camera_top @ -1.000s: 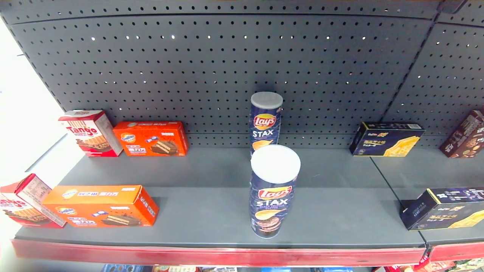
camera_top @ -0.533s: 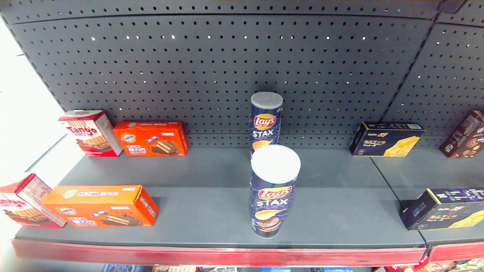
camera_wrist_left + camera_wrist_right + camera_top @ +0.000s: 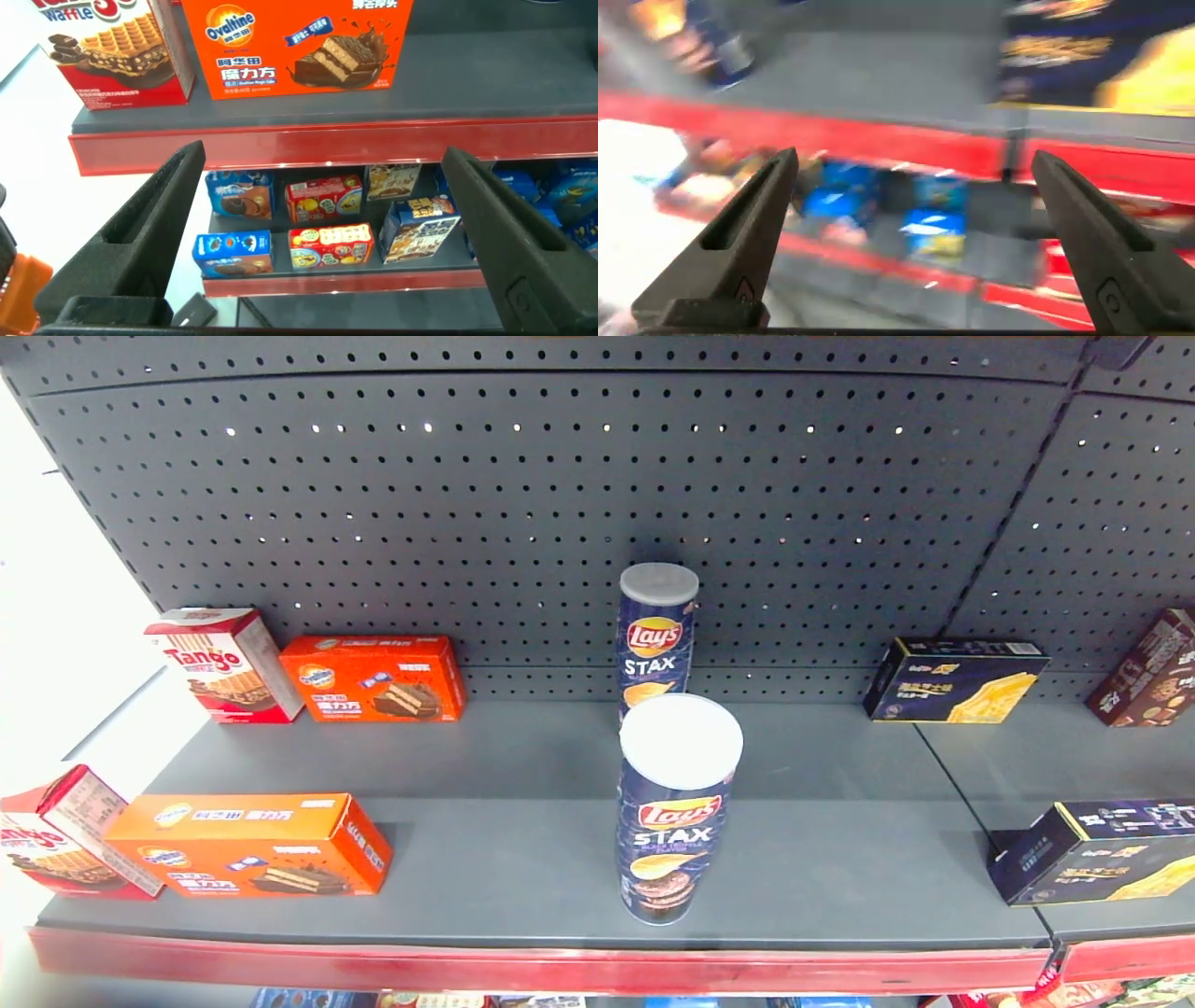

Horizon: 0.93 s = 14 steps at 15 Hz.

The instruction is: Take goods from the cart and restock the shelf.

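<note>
— Left tool [image 3: 322,154], state?
— Spread wide, nothing between its fingers. It hung in front of the left end of the shelf [image 3: 523,859]. Its fingers framed the red front edge [image 3: 541,969] and small packets on the lower shelf [image 3: 322,247].
— Right tool [image 3: 915,157]?
— Also spread, nothing held. It hung before the red front edge. That view was blurred, so position along the shelf was not recorded.
— Where were the goods?
— Front can [image 3: 674,812] stood upright near the front edge, about mid-shelf. Rear can [image 3: 655,635] stood upright straight behind it, close to the pegboard back [image 3: 523,523]. The two cans were apart.
— Other stock?
— Left end, back edge: red wafer box [image 3: 224,663] just beside rear orange box [image 3: 373,677].
— Front-left corner: second wafer box [image 3: 56,840] touching front orange box [image 3: 252,845].
— Right end, on the adjoining section: dark blue box at the back [image 3: 952,679] and dark blue box at the front [image 3: 1092,849], well apart. Brown box [image 3: 1153,672] stood upright at the far right.
— Contact between tools and goods?
— None seen.
</note>
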### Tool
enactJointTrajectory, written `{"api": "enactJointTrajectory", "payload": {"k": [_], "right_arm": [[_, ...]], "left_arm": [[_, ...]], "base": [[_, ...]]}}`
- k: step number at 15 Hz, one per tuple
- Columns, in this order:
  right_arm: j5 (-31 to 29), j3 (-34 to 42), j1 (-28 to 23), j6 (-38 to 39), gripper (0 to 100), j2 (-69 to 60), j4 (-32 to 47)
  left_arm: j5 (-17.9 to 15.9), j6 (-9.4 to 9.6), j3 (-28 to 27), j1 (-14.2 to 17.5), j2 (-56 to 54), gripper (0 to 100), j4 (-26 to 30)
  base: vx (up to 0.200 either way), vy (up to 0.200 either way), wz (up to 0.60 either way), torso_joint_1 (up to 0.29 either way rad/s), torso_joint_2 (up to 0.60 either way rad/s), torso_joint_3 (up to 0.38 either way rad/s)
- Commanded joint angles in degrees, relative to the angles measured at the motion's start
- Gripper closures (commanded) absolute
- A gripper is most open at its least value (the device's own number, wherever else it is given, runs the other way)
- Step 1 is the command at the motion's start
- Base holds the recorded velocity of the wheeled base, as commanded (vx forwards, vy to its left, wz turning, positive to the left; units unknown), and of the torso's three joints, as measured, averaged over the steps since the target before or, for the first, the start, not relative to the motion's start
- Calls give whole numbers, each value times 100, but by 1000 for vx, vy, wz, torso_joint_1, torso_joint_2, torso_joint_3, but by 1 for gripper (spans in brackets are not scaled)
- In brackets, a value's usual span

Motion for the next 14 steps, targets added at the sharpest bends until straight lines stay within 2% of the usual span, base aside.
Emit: {"api": "enactJointTrajectory", "payload": {"k": [1,5,7,8,9,10,14], "right_arm": [[-634,48,-124,50,0,-421,-127],[-2480,101,-115,15,0,-430,-250],[-2752,109,-115,-47,0,-430,-224],[-2445,109,-107,-47,0,-430,-224],[-1276,118,-107,-117,0,-430,-101],[-1170,118,-98,-398,0,-413,-21],[-1179,118,-107,-425,0,-439,93]], "left_arm": [[5,2,9,7,-1,0,-5],[-4,11,9,-2,-1,0,-5],[5,2,9,7,-1,0,-14],[5,2,9,-2,-1,0,-14],[5,11,9,7,-1,0,-14],[-4,11,9,-2,-1,0,-14],[5,20,18,-2,-1,0,-32]], "base": [[0,0,0,0,0,0],[0,0,0,0,0,0],[0,0,0,0,0,0],[0,0,0,0,0,0],[0,0,0,0,0,0],[0,0,0,0,0,0],[0,0,0,0,0,0]]}}
